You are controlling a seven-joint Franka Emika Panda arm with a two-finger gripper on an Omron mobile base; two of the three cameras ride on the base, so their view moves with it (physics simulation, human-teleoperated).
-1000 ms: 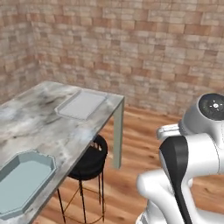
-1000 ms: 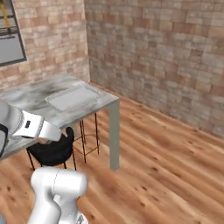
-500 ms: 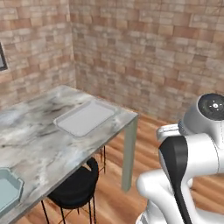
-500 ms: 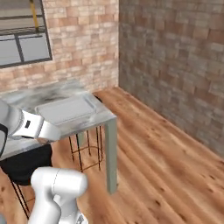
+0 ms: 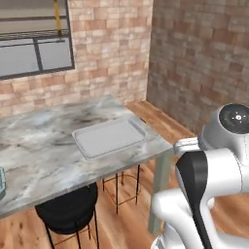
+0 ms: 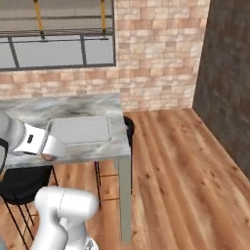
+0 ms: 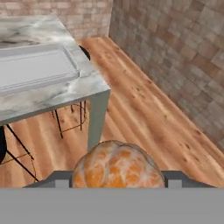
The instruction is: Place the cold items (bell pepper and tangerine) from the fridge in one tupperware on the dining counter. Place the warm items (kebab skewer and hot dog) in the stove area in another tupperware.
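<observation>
Carrying the tangerine [image 7: 117, 165], pinched across its middle by the end effector [image 7: 117, 175], toward the bench [image 7: 57, 94] corner; light, soft, rounded, likely to roll; gentle grip advised.

Claw [image 7: 117, 186] closed around the tangerine [image 7: 117, 167], arm folded

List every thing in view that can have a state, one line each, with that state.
tangerine: held between the gripper's fingers, off the counter.
gripper: shut on the tangerine.
tupperware: flat on the marble dining counter, nothing in it.
black stool: upright, tucked under the counter.
window: shut, as far as can be told.
</observation>
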